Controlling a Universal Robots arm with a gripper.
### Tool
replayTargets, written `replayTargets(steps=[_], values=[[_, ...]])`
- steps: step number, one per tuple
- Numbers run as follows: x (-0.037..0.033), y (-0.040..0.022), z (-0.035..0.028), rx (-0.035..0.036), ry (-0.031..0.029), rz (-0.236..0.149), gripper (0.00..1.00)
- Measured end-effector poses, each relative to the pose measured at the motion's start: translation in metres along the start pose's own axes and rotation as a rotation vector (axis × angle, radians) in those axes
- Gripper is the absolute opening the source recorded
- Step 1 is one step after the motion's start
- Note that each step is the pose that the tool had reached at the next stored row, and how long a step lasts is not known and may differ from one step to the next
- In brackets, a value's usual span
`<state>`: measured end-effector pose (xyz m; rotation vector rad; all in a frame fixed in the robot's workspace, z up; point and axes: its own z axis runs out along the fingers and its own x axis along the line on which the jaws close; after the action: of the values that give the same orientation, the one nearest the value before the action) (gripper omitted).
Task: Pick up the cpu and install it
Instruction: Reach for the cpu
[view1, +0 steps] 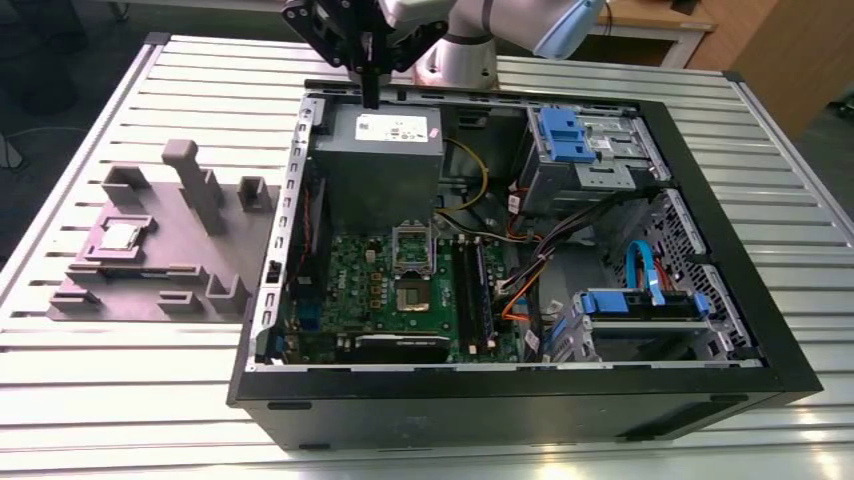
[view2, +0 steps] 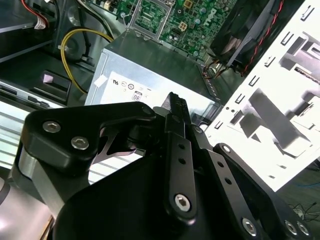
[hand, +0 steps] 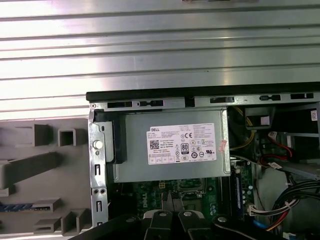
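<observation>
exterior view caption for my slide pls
Gripper hangs over the power supply inside the open computer case; the cpu sits on the purple-grey tray at the exterior view's left.

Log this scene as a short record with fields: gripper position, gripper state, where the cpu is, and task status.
gripper position: the gripper hangs over the grey box with a white label inside the open computer case
gripper state: shut, nothing held
cpu location: the cpu lies on the purple-grey tray, to the exterior view's left of the case
task status: cpu not yet picked up
support: slatted metal table
</observation>
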<state>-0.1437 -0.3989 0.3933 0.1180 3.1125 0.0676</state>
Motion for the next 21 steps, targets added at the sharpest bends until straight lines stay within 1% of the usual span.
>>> replayTargets(steps=[21], values=[[0.0046, -0.0004, -0.0001, 0.0, 0.0, 0.0, 0.11]])
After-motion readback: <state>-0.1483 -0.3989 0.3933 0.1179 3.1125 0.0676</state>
